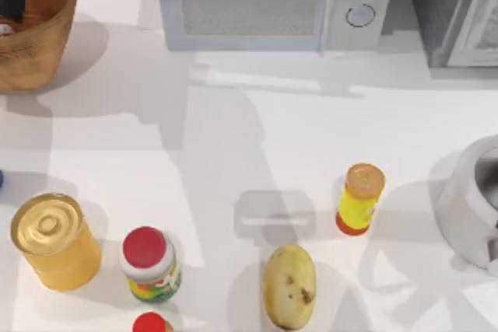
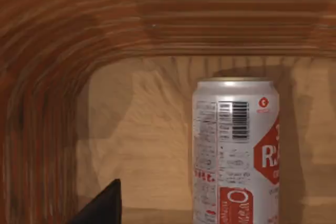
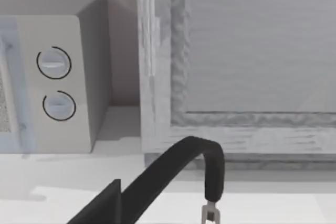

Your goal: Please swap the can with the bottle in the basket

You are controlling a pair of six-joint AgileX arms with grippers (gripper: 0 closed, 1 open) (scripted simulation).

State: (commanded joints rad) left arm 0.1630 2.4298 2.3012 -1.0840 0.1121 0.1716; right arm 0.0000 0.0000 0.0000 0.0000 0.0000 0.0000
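Close before the left wrist camera, the can (image 2: 236,150) lies on its side on the wicker basket's (image 2: 79,30) floor; whether the left gripper is open, I cannot tell.

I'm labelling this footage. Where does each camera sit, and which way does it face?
Top view: above the table, looking down at the basket and microwave.
Left wrist view: over the basket, looking down at the can lying on its floor; a dark finger tip shows.
Right wrist view: low over the table, facing the microwave and a grey cabinet; a dark finger shows.
Shared: the top and left wrist views show the basket; the top and right wrist views show the microwave.
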